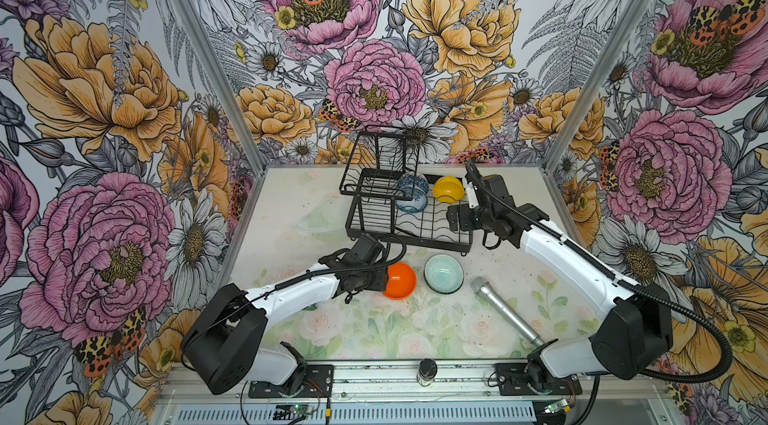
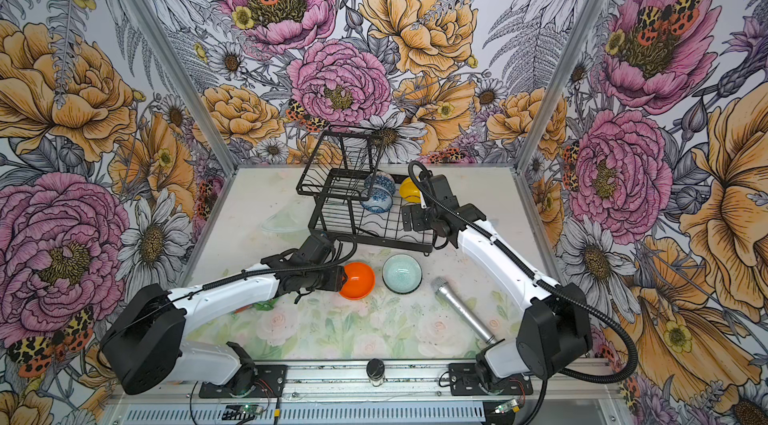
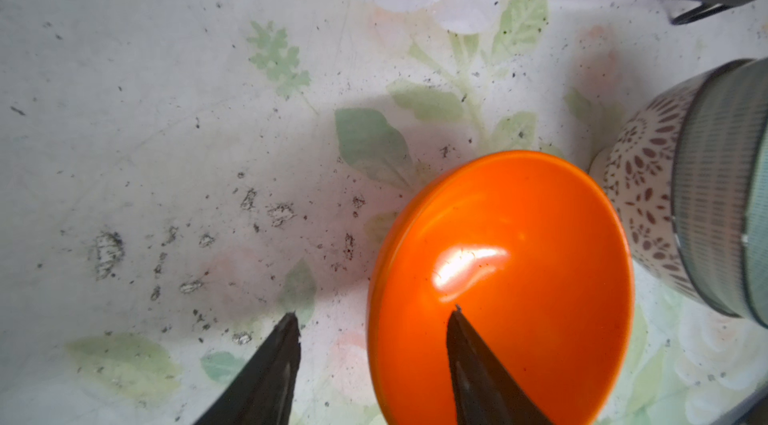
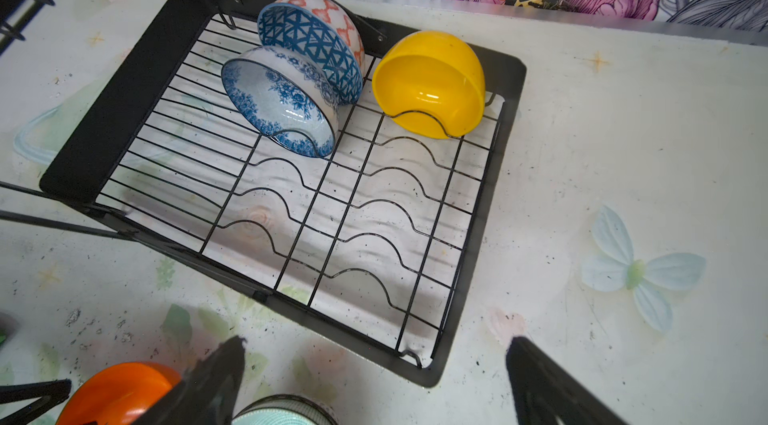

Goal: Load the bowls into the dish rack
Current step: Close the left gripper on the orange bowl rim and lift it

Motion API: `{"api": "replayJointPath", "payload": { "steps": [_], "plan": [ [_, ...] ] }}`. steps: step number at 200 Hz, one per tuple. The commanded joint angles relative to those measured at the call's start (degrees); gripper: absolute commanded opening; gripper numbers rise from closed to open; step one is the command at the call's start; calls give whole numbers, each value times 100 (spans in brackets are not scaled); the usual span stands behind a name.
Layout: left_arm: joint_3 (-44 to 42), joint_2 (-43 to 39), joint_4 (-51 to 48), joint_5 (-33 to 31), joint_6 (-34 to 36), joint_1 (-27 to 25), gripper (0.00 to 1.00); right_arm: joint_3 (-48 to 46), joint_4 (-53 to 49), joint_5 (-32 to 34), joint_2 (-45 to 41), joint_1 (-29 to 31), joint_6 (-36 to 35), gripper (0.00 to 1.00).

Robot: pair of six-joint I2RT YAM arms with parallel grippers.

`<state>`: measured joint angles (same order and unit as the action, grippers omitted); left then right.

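On the table, the orange bowl (image 1: 400, 279) (image 3: 519, 256) stands upright beside the pale mint green bowl (image 1: 443, 273) (image 3: 727, 194). My left gripper (image 3: 374, 310) straddles the orange bowl's rim, one finger inside and one outside, with a gap still showing. The black dish rack (image 1: 415, 232) (image 4: 124, 82) holds three bowls on edge in its lower tray. These are the blue geometric one (image 4: 316, 45), the white-and-blue floral one (image 4: 282, 103) and the yellow one (image 1: 448, 189) (image 4: 432, 82). My right gripper (image 1: 455, 217) (image 4: 376, 340) hangs open and empty over the rack's near right corner.
A silver microphone (image 1: 505, 310) lies diagonally at the front right. A small dark-lidded jar (image 1: 427, 371) stands on the front rail. A pale printed pattern (image 1: 320, 217) lies left of the rack. The raised upper basket (image 1: 378, 161) overhangs the rack's left part.
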<state>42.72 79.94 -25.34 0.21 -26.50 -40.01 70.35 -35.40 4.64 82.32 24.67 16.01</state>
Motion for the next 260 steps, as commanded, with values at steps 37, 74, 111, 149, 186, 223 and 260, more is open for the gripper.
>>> {"api": "replayJointPath", "payload": {
  "steps": [37,74,111,149,186,223,260],
  "plan": [
    [90,281,205,34,31,-42,47,95,4,-16,160,-14,-3,99],
    [176,403,227,24,20,-44,34,122,7,-23,188,-13,-30,99],
    [201,448,219,23,19,-35,14,97,15,9,170,-12,-41,100],
    [201,361,123,-46,36,19,0,34,14,28,85,-14,-68,99],
    [264,-17,-105,-208,119,54,0,47,15,47,79,-14,-107,99],
    [318,-581,-172,-375,228,64,0,25,15,-34,-79,-14,-83,100],
    [491,-1129,-181,-706,378,98,0,-6,7,-180,-307,-1,-37,100]
  ]
}}
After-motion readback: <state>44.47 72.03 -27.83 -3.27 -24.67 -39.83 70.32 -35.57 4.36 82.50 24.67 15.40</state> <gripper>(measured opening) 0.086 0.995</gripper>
